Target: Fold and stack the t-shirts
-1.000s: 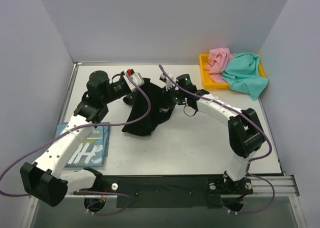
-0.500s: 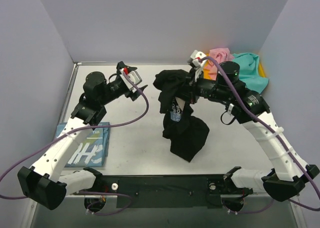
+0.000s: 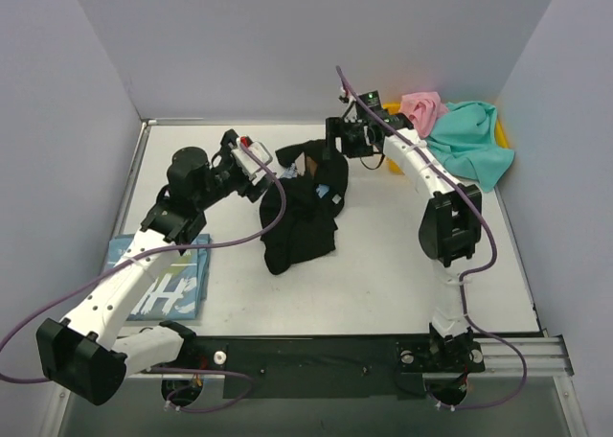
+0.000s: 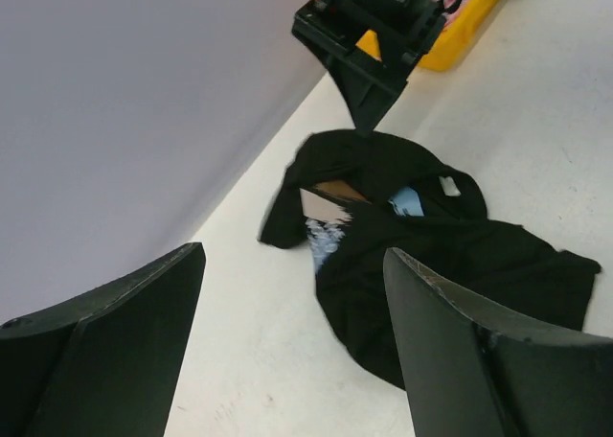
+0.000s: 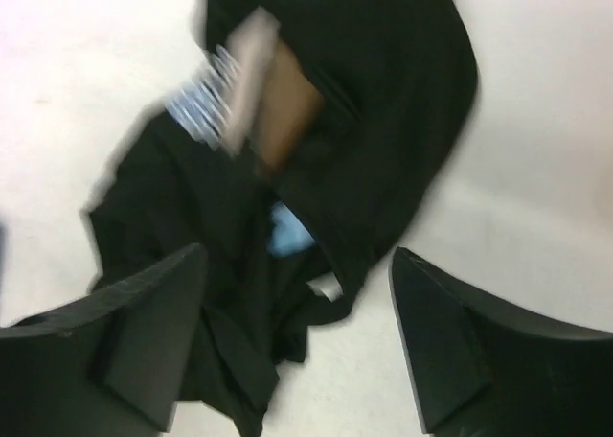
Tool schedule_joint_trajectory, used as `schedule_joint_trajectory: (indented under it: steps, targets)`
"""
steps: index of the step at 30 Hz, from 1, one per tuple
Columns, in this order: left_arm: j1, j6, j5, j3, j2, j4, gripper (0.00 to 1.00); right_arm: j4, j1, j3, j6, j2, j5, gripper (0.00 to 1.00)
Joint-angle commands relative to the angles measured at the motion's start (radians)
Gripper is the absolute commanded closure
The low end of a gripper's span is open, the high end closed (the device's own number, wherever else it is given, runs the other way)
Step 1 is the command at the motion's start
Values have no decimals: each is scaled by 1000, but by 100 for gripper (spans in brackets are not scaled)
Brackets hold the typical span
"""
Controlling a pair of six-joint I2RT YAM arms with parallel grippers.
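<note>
The black t-shirt (image 3: 302, 217) lies crumpled mid-table, some white lettering showing in its folds (image 4: 421, 255) (image 5: 383, 92). My left gripper (image 3: 261, 172) hovers just left of it, open and empty (image 4: 292, 255). My right gripper (image 3: 335, 148) hangs open above the shirt's far edge, nothing between its fingers (image 5: 297, 255). A folded light blue t-shirt (image 3: 163, 284) with white lettering lies at the near left. The pink t-shirt (image 3: 421, 111) and the teal t-shirt (image 3: 469, 142) are heaped in the yellow tray (image 3: 391, 130).
The yellow tray (image 4: 460, 34) stands at the far right corner, with the teal cloth spilling over its right rim. Grey walls close the table on the left, back and right. The right arm arches across the table's right half.
Both grippers opened and let go of the black t-shirt, left first, then right. The shirt, lifted by the right arm half a second ago, dropped in a heap. The right gripper pulled back toward the far wall.
</note>
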Motion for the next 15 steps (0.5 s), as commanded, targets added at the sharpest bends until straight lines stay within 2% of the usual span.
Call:
schedule_joint_trajectory:
  steps: [1,2,4,7,12,15]
  targets:
    - [20,-132,-64,-38,-19,-27,14,-109,11,-94,67,-205,278,12]
    - [24,-154,-68,-45,-21,-27,14,-100,17,-147,73,-242,309,6]
    - [32,-209,-88,-69,-30,-30,14,-83,34,-319,79,-360,334,5]
    - [37,-325,-181,-121,-47,-45,15,-68,98,-564,95,-478,279,10]
    - [35,-472,-283,-230,-93,-87,15,-1,163,-746,202,-439,207,21]
    - [30,-531,-286,-250,-116,-105,16,80,164,-751,245,-355,169,27]
